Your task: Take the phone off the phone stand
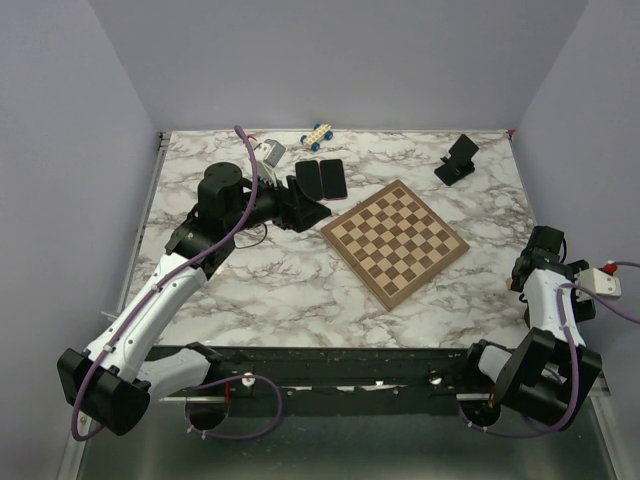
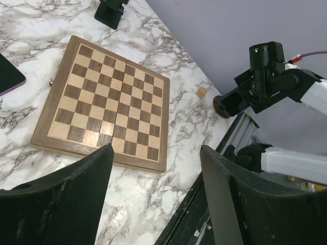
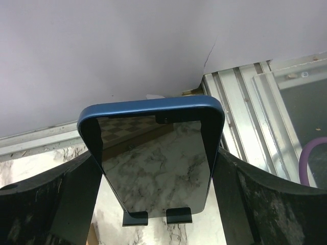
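In the right wrist view a blue-edged phone [image 3: 153, 163] stands tilted. Its dark screen mirrors the marble and the chessboard. Its bottom edge sits on two black lips of the phone stand [image 3: 179, 215]; the rest of the stand is hidden behind the phone. My right gripper [image 3: 156, 153] has a fingertip against each long side of the phone. In the top view the right gripper [image 1: 532, 262] is at the table's right edge and hides phone and stand. My left gripper [image 1: 310, 212] is open and empty over the marble, also in its wrist view [image 2: 156, 153].
Two flat black phones [image 1: 320, 179] lie just beyond the left gripper. A chessboard [image 1: 395, 240] fills the middle, also seen in the left wrist view [image 2: 104, 104]. Another black angled stand [image 1: 458, 160] is back right. A toy car [image 1: 318, 135] sits at the back edge. A small wooden cube [image 2: 202, 92] lies near the right arm.
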You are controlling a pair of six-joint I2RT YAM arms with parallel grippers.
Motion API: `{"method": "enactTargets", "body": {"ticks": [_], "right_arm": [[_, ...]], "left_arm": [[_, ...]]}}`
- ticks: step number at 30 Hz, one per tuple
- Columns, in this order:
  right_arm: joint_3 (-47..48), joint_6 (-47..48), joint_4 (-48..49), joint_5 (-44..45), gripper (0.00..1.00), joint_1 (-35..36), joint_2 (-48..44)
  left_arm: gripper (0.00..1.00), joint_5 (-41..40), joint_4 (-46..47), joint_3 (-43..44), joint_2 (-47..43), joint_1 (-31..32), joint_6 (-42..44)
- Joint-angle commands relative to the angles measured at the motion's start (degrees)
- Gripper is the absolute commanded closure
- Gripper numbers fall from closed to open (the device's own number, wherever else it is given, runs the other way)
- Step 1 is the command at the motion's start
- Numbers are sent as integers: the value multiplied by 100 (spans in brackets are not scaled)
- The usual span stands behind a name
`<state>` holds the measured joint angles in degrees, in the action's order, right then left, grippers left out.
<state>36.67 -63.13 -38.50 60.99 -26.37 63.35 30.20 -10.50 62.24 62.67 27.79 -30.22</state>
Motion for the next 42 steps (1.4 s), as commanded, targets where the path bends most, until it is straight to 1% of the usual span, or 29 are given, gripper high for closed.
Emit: {"method": "enactTargets", "body": {"ticks": [1, 2, 5, 7, 11, 16, 19, 23, 27, 29, 32, 38, 40, 41, 42], "right_arm": [[-86, -149, 271, -15, 14, -35, 34], [-86, -129, 286, -15, 16, -36, 37], [-73, -46, 317, -28, 30, -35, -2], [-68, 4, 338, -54, 37, -35, -25], [-28, 127, 308, -79, 47, -35, -89], [157, 407, 204, -81, 77, -35, -288], [388, 623, 142, -175, 98, -35, -485], [694, 1083, 201, -249, 99, -35, -800], [1046, 1785, 541, -464, 99, -37, -982], [1256, 2171, 752, -812, 99, -26, -929], [1607, 2734, 1053, -1960, 99, -18, -771], [1985, 3265, 1350, -4121, 99, 171, -543], [2103, 3312, 1397, -4969, 99, 377, -401], [2180, 3366, 1417, -5366, 99, 606, -314], [2270, 3392, 1374, -5479, 99, 862, -168]], "left_arm": [[23, -57, -39, 157, -61, 42, 60], [23, -58, -40, 149, -69, 42, 67], [23, -75, -48, 165, -83, 42, 86], [23, -75, -65, 174, -80, 42, 95], [23, -72, -66, 175, -111, 42, 95], [23, -60, -49, 169, -150, 42, 86], [23, -40, -40, 173, -183, 42, 69], [23, -57, -48, 175, -261, 42, 73], [23, -100, -84, 188, -334, 41, 117], [23, -134, -101, 201, -360, 42, 138], [23, -175, -125, 210, -374, 42, 173], [23, -268, -236, 269, -353, 39, 240], [23, -284, -259, 276, -331, 33, 253], [23, -294, -259, 276, -331, 33, 260], [23, -298, -259, 280, -318, 32, 271]]}}
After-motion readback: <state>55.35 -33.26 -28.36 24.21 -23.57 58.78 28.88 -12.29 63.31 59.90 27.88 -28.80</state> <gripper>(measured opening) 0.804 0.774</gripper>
